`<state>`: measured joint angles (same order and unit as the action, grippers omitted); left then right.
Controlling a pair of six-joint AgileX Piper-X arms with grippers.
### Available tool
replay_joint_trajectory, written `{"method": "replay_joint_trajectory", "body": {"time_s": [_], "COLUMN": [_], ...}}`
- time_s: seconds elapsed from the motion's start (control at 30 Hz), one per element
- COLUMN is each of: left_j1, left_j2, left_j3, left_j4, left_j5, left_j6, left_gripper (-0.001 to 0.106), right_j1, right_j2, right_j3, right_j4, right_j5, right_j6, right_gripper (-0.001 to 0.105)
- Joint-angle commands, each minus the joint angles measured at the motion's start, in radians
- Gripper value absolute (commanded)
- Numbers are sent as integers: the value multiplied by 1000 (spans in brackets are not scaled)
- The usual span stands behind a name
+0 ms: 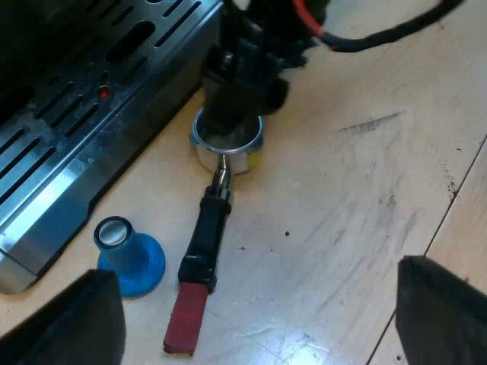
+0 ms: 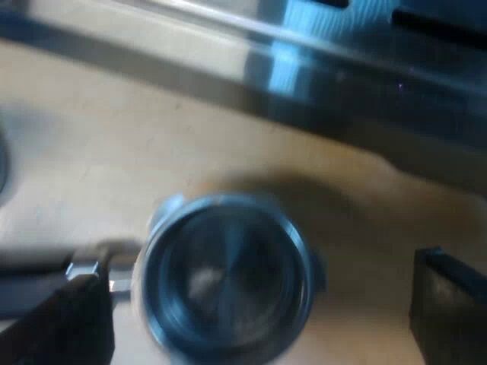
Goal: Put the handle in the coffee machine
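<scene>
On the wooden table [image 1: 365, 190]: the metal holder [image 1: 227, 144] lies loose with its basket open side up. It is not locked into the machine.
Holder's handle: the dark handle [image 1: 205, 236] runs flat along the table away from the basket, and its red end [image 1: 186, 319] points toward my left gripper.
Beside the handle: a blue tamper [image 1: 129, 255] stands on its wide base, just beside the handle without touching it, between the handle and the machine.
Espresso machine [image 1: 76, 114]: its slotted metal drip tray is close by. The basket sits near the tray's edge, with a strip of bare table between them.
Right gripper [image 2: 259, 274]: I'm hanging right over the basket and looking straight down into the round metal cup.
Right fingers [image 2: 449, 304]: spread wide, one on each side of the basket and gripping nothing. One finger sits out past the rim with table showing in between, and the other is over the spot where the handle's neck joins the cup. I can't tell whether that one touches.
Left gripper [image 1: 255, 304]: I'm hovering above the table at the handle's far end, looking along the holder toward the machine.
Left fingers [image 1: 445, 312]: parted wide and holding nothing, with the red end below the gap between them.
</scene>
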<state>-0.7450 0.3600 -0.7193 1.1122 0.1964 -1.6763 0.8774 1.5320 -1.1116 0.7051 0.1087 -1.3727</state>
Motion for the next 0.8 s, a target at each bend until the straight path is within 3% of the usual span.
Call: {"method": "replay_joint_trajectory", "body": {"time_s": [0.03,0.27,0.8], "left_j1": [-5,-5,-5], "left_j2": [4,4,4], "left_j3": [0,0,0], "left_j4": [-19,-19,-19], "left_j5": [-6,-6,-5], "left_j6": [-10,-7,-1], "left_gripper": [74,74,74], "right_j1": [-15,-27,-27], "right_j2": [9,74,125], "right_j3": [-2,-2,-2], "right_j4": [-10,-21,-72], "right_j5": [-40,-109,-115], "right_j6": [-12,-22,-31], "right_gripper": [79,79,79]}}
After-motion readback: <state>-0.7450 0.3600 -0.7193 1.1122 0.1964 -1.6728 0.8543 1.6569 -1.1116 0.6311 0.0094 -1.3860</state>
